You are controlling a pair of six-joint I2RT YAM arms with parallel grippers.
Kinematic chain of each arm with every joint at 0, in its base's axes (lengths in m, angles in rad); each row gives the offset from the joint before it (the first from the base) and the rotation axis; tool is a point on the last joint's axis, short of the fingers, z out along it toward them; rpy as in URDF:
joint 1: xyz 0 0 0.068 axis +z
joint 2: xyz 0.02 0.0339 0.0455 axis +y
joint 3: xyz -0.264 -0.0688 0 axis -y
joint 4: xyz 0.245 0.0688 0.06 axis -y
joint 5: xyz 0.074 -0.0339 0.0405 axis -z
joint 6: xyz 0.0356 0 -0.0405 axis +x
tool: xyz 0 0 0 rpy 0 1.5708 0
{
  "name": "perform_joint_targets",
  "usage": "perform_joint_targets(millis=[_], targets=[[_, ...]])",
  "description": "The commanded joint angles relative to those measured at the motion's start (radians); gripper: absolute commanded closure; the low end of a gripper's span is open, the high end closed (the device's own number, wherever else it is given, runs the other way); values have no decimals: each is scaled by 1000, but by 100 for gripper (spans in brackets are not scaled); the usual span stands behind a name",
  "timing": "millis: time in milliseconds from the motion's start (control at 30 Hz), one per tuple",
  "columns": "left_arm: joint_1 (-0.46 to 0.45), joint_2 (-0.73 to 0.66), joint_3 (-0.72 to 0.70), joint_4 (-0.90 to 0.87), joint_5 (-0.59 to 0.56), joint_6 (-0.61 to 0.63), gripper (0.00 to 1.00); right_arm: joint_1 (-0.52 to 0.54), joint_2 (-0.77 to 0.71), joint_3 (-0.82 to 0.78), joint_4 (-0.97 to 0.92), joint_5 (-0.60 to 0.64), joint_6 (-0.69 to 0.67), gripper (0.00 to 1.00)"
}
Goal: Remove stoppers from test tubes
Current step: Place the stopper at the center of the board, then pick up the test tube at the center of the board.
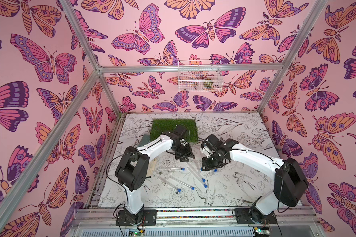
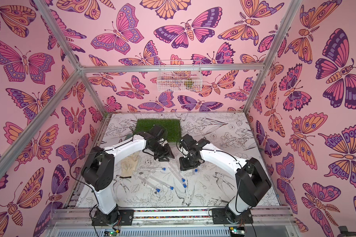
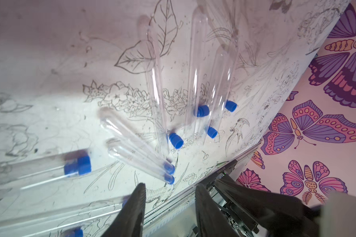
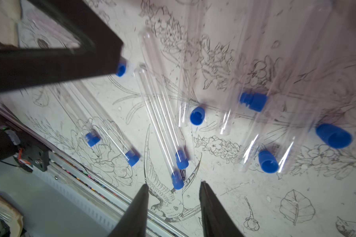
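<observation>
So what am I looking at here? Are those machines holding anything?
Two robot arms, the left arm and the right arm, stand at a table. Two pictures look down from above. The other two come from a camera on each wrist. On the table lie clear tubes, some plugged with blue stoppers, and a few loose stoppers, plus a grass mat and a glove. The left gripper and right gripper are both open and hold nothing.
</observation>
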Motion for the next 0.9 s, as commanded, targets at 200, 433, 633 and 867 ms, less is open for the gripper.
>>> perform_joint_targets(millis=[200, 433, 633, 867], targets=[[12, -178, -162, -18, -21, 42, 56, 108, 50, -60, -6, 99, -35, 60], [16, -228, -257, 41, 7, 17, 56, 112, 98, -49, 27, 98, -48, 65], [24, -252, -311, 54, -5, -4, 58, 126, 138, -34, 51, 95, -43, 66], [40, -274, -338, 55, -1, -1, 58, 135, 179, -3, 51, 116, -35, 66]])
